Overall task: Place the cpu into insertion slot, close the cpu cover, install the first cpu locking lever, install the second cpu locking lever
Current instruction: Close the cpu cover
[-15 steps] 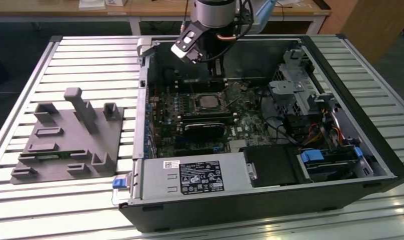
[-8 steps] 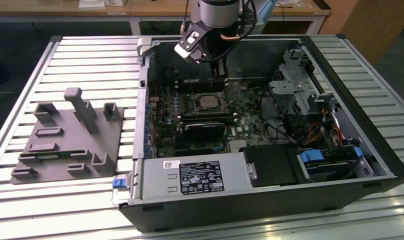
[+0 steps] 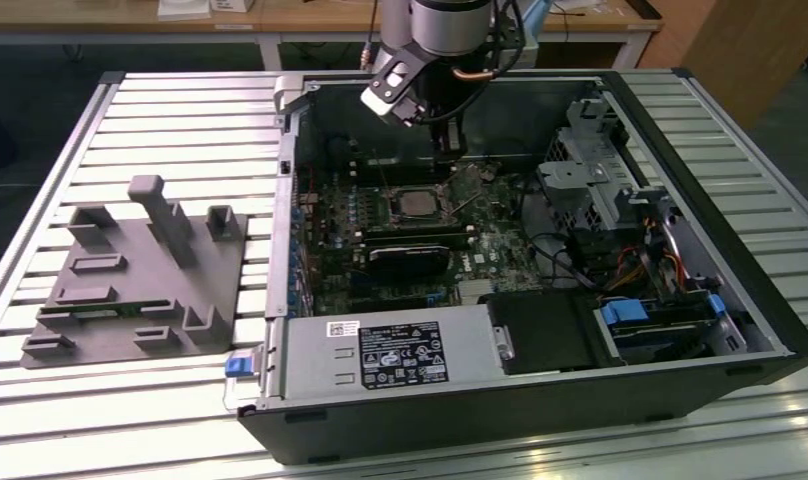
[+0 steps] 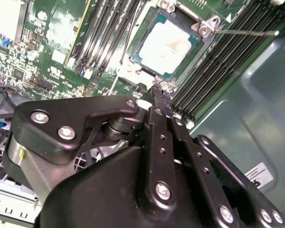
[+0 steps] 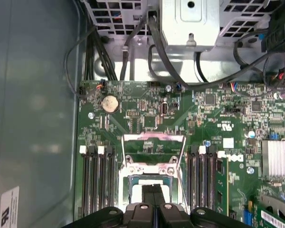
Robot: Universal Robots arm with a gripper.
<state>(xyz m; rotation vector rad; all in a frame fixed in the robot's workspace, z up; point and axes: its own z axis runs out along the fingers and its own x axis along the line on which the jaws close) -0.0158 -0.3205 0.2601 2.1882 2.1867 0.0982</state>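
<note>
My gripper [image 4: 156, 90] has its fingers drawn together with nothing between them. Its tip is poised just beside the rim of the insertion slot [image 5: 133, 170], which I read as a posture for pushing rather than grasping. The cpu [image 4: 167, 45] lies flat in that socket, silver top up, while the cpu cover [image 5: 152, 138] looks tilted back open beyond it and a thin wire lever [image 4: 242, 32] juts free, so I judge nothing clamps the chip yet.
</note>
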